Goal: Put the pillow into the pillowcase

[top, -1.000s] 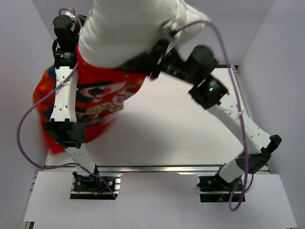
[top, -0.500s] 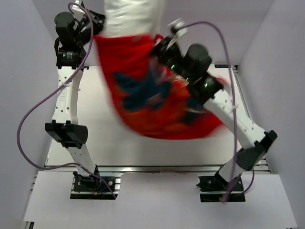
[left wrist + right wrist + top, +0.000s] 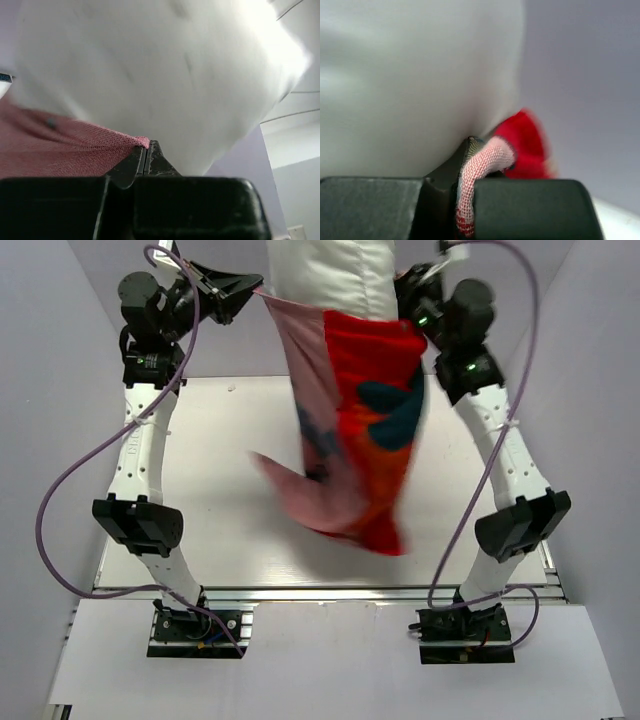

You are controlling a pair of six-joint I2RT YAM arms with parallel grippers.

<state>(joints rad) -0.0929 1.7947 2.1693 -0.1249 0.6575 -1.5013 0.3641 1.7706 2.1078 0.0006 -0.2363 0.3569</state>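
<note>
The white pillow (image 3: 330, 270) stands high at the far middle, its lower part inside the mouth of the pillowcase (image 3: 375, 420). The red-orange cover with navy patches hangs blurred over the table, its faded pink reverse (image 3: 312, 430) showing on the left. My left gripper (image 3: 255, 288) is shut on the pink edge at the mouth's left. My right gripper (image 3: 405, 300) is shut on the mouth's right edge. In the left wrist view the left gripper (image 3: 145, 146) pinches the pillowcase (image 3: 60, 150) under the pillow (image 3: 150, 65). In the right wrist view the right gripper (image 3: 475, 145) clamps a fold of the pillowcase (image 3: 485, 160) against the pillow (image 3: 405, 75).
The white table (image 3: 200, 500) lies below the hanging cover, between plain grey walls. Purple cables (image 3: 55, 490) loop off both arms. An aluminium rail (image 3: 330, 592) runs along the near edge by the arm bases.
Both grippers have spread apart at the far side. The pillowcase swung from the left across to the middle and now hangs stretched between them, with less of the pillow showing.
</note>
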